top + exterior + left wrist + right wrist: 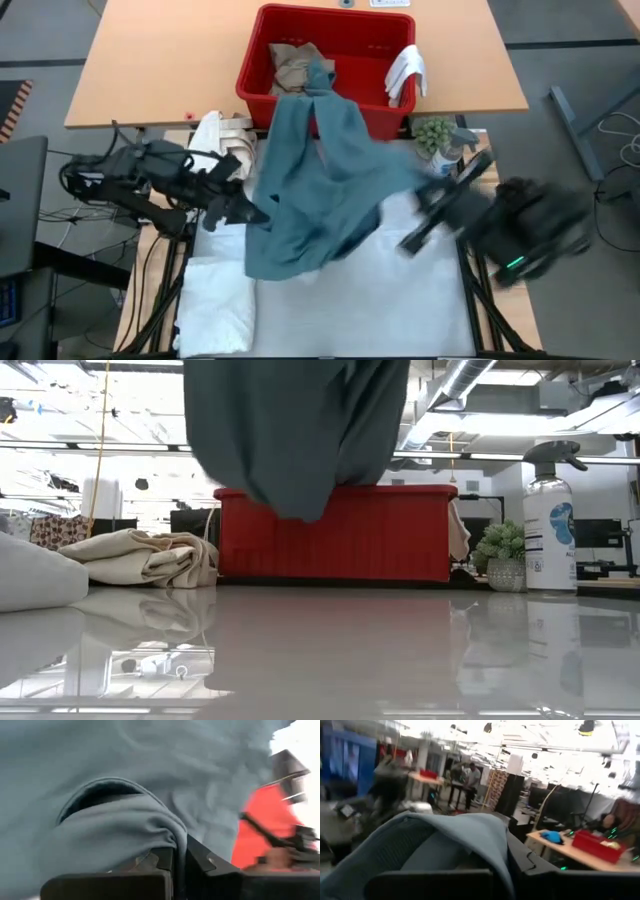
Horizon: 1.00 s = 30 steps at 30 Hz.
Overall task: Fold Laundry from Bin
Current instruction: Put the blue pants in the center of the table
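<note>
The teal-green garment (pixel 320 180) stretches from inside the red bin (pixel 380 35) over its near rim and out above the table. In the low view (pixel 300 430) it hangs clear of the table top. My left gripper (pixel 252 212) is shut on its left side, my right gripper (pixel 425 195) on its right side. Tan trousers (pixel 292 65) lie in the bin. A small white cloth (pixel 407 72) hangs over the bin's right rim. A white towel (pixel 215 300) lies at the table's near left. My left gripper pinches a bunched fold of the teal garment (pixel 170 837) between its two fingers; the cloth drapes over one finger (pixel 150 862). It comes level from the table's left. The garment is lifted and sags toward the right gripper. My right gripper pinches a fold at the garment's right side (pixel 495 840) between its two fingers, and the cloth drapes over the fingers. It comes from the table's right. The cloth is lifted clear of the table here.
A cream canvas bundle (pixel 225 140) lies at the table's far left, next to the bin. A small potted plant (pixel 432 133) and a spray bottle (pixel 455 150) stand at the far right. A bare part of the white table top (pixel 390 300) lies at the near right.
</note>
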Motion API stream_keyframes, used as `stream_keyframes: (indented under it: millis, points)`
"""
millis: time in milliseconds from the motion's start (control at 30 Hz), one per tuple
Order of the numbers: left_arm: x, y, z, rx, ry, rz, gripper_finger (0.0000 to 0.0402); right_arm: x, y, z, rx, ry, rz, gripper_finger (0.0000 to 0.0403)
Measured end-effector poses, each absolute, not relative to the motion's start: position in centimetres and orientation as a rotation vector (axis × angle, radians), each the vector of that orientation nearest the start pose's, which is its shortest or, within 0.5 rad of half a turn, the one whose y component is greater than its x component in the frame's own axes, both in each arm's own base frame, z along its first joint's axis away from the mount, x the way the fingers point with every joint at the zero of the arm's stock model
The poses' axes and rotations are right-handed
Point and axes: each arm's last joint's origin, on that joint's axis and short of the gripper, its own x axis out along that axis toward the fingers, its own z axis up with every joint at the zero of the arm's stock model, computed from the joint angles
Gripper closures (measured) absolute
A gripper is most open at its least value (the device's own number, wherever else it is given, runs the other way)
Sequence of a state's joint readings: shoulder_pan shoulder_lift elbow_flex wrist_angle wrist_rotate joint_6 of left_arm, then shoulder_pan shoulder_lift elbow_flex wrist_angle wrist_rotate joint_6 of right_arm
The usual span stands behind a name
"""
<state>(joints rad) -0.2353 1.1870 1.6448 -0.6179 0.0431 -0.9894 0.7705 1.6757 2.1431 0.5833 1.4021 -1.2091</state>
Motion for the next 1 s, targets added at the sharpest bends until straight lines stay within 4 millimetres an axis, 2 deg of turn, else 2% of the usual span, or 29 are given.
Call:
stream_keyframes:
  millis: [100,233,333,400,533,700,800,900,1000]
  points:
    - [20.6,-6.2,51.3,-0.984,0.116,-0.289,0.0401,18.1,14.6,61.4,-0.131,-0.121,-0.701,0.037]
    - [20.5,-7.0,53.2,-1.011,-0.059,-0.42,0.0401,14.4,11.5,63.2,-0.101,-0.137,-0.673,0.037]
    - [20.2,-6.9,54.3,-1.029,-0.173,-0.473,0.0401,12.3,9.5,64.0,-0.057,-0.161,-0.663,0.037]
    - [19.9,-6.7,54.8,-1.015,-0.24,-0.463,0.0401,11.7,8.8,64.2,-0.077,-0.157,-0.663,0.037]
    - [19.3,-5.8,55.0,-0.959,-0.308,-0.326,0.0401,11.8,7.9,64.2,-0.162,-0.131,-0.702,0.037]
    - [18.0,-3.6,54.5,-0.777,-0.352,0.043,0.0401,12.3,6.7,63.9,-0.298,-0.058,-0.782,0.037]
    - [17.6,-3.0,54.2,-0.718,-0.362,0.221,0.0401,12.8,5.9,63.6,-0.335,-0.023,-0.834,0.037]
    - [18.2,-3.1,54.0,-0.72,-0.348,0.222,0.0401,14.4,6.6,62.6,-0.406,0.027,-0.85,0.037]
    - [19.6,-4.0,53.5,-0.806,-0.291,0.11,0.0401,16.2,8.4,61.3,-0.472,0.068,-0.818,0.037]
